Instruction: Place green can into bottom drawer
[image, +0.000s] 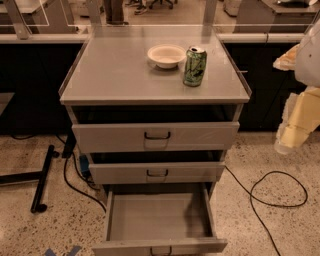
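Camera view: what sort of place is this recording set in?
Probably an office or lab: a grey metal cabinet, loose cables on a speckled floor, counters behind. The gripper hangs at the right edge.

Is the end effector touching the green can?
Apart. The camera view shows the green can standing on the cabinet top, while the end effector hangs off to the right, beside the cabinet.

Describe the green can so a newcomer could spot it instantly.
Start at the grey cabinet in the middle of the view. On its top, front right, the green can stands upright beside the white bowl, apart from the gripper at the right edge. It alone is tall, mottled green and silver-topped.
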